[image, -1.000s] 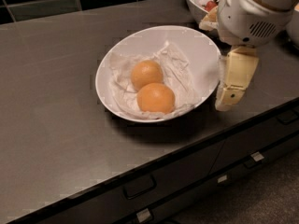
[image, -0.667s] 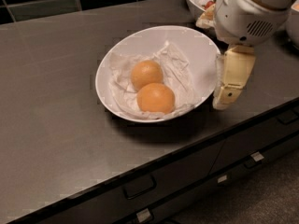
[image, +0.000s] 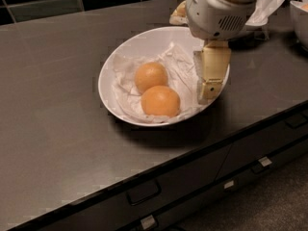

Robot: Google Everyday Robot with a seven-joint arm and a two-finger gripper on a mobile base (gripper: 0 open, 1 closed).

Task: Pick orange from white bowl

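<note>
Gripper (image: pixel 210 96): being held low over the rim of the bowl (image: pixel 139 42) on the side facing the desk's (image: pixel 57 105) right edge, pointing down; nothing is being seen in its hold; whether it is spread or closed cannot be told from this view.
Orange (image: pixel 151 77): being cradled in the bowl on the paper (image: pixel 179 64), on the side nearer the desk's back edge; not being touched by the gripper.
Key relation: the orange is lying from the gripper toward the desk's left edge and slightly toward the back edge, well inside the rim; a bare strip of paper is being left between the two; a sideways shift toward the left edge is being judged necessary before any descent.
Axis: none is being offered, the fruit being round; any closing direction is being judged usable.
Neighbour: a second fruit (image: pixel 160 101) is being pressed against the orange on its front-edge side; it is being judged the likelier thing to be caught by mistake, since it is lying about as near to the gripper.
Look: yellow-orange, faintly mottled peel, paler and a little smaller than the neighbour; being judged firm and apt to roll.
Bowl: being kept mid-desk, nearer the front edge than the back.
</note>
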